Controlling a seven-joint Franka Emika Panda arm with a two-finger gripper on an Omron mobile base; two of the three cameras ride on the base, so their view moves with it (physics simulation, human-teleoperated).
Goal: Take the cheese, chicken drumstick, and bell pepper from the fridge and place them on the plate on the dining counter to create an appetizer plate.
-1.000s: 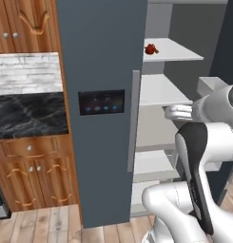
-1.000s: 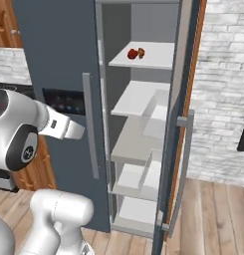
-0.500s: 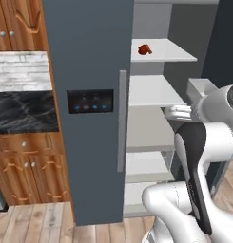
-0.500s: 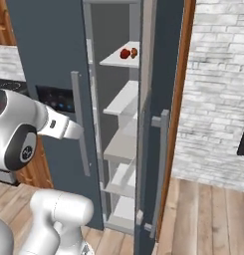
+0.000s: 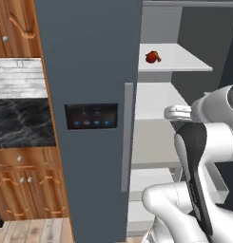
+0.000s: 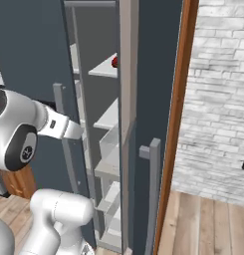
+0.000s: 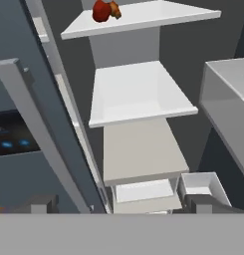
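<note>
Fridge: we see the slate-grey fridge (image 5: 89,71) standing open, its black panel (image 5: 91,116) with blue lights on the closed left door and a long grey handle (image 5: 127,137) beside it.
Shelves: we count white shelves (image 7: 141,92) stacked inside, with drawer bins lower down.
Bell pepper: we find the red bell pepper (image 5: 151,57) on the top shelf, toward its left side; in the hand view it sits at the upper edge (image 7: 101,11), with something orange touching it on the right that we cannot identify.
End effector: we see its fingertips (image 7: 205,203) at the bottom of the hand view, spread fully wide, holding nothing, well short of the pepper and pointing into the fridge interior.
Arm: we see the white arm (image 5: 203,142) in front of the open compartment.
Surroundings: we note wooden cabinets (image 5: 18,190) to the left of the fridge and a grey brick wall (image 6: 218,99) on the right.
</note>
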